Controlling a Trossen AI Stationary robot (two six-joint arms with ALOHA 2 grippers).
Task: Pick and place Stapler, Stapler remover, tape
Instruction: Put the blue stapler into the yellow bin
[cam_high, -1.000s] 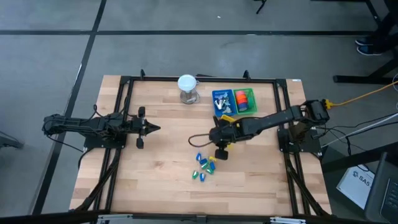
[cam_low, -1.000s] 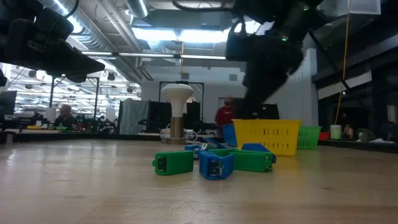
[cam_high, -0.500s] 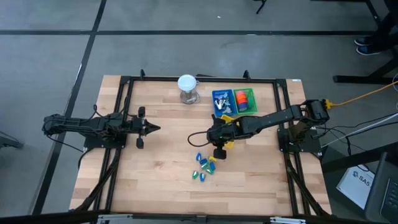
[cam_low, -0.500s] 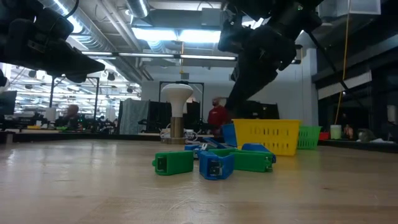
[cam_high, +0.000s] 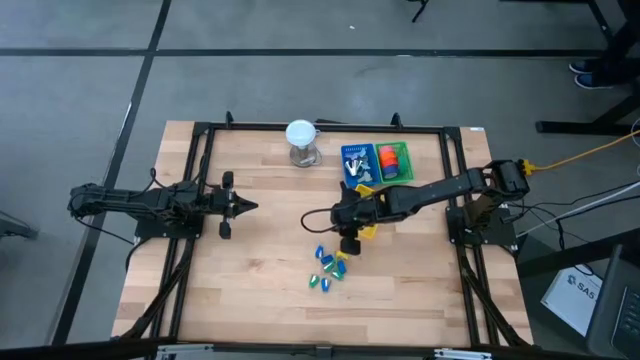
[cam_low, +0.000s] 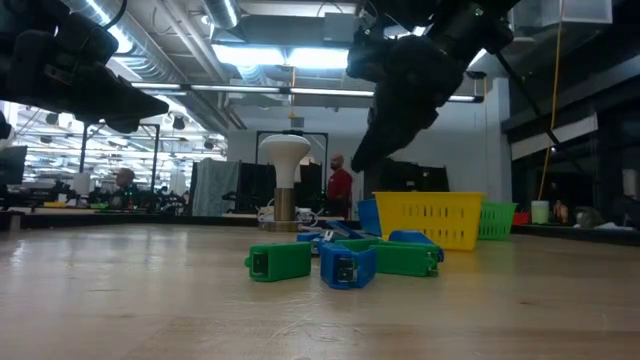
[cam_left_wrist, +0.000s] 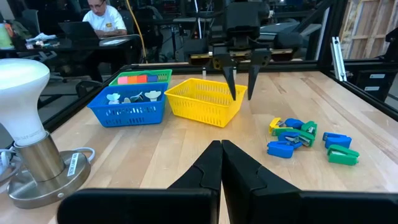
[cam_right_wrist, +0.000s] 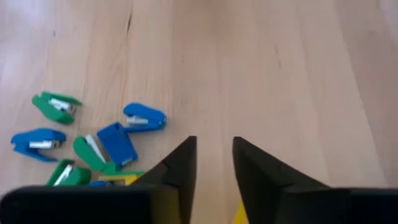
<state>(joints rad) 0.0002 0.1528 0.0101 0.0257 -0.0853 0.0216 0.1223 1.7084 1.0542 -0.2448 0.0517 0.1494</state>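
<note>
Your two arms are dark, near-black, built of slim jointed segments mounted on black frame rails. The left claw ends in two tapered black fingers with flat, angular faces. The right claw carries the same pointed black fingers under a boxy wrist block. A thin black cable loops beside the right arm, and a yellow cable trails from its base.

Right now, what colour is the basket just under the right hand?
Yellow. The basket shows best in the left wrist view, with the right hand open above its rim.
</note>
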